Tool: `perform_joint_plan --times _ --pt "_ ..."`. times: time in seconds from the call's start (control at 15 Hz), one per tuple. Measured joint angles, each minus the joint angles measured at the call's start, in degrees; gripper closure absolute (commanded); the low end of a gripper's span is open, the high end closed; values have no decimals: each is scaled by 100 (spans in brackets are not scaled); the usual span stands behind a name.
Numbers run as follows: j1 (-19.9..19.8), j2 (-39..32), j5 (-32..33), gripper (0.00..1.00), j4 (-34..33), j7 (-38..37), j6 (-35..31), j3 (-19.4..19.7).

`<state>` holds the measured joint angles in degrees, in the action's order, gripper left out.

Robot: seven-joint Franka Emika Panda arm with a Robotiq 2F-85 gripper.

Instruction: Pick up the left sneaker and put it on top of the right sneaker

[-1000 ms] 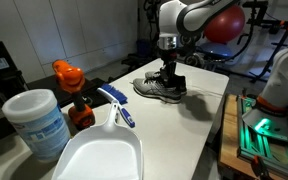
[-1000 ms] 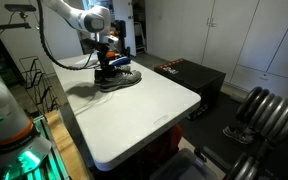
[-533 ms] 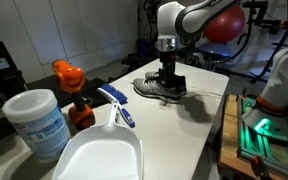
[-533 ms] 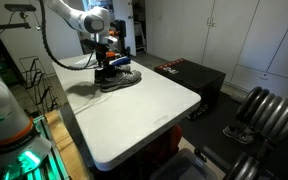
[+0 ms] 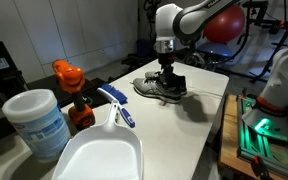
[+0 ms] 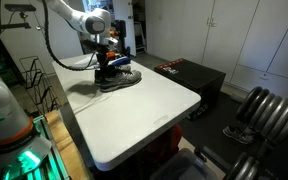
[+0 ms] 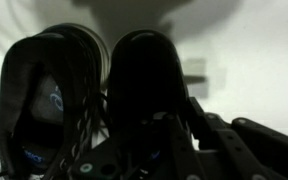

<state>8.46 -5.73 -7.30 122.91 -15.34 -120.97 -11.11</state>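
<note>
Two grey mesh sneakers with dark collars stand side by side on the white table, seen in both exterior views. My gripper has come down on them from above. In the wrist view both dark shoe openings fill the frame. My gripper's fingers straddle the collar wall of the sneaker on the right of that view, which I take as the left sneaker. The fingers look closed on it. The right sneaker lies against it. Both soles rest on the table.
A white dustpan, a blue-handled brush, an orange object and a white tub stand at the near end of the table. A black box sits beyond the table's far edge.
</note>
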Motion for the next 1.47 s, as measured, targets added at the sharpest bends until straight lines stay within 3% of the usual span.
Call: perform_joint_plan --times 0.6,1.2,1.47 --pt "-69 212 -482 98 -17 438 256 145" --pt "-307 1904 -350 98 -393 581 2476 552" --pt "-469 1912 -105 98 -620 946 2700 704"
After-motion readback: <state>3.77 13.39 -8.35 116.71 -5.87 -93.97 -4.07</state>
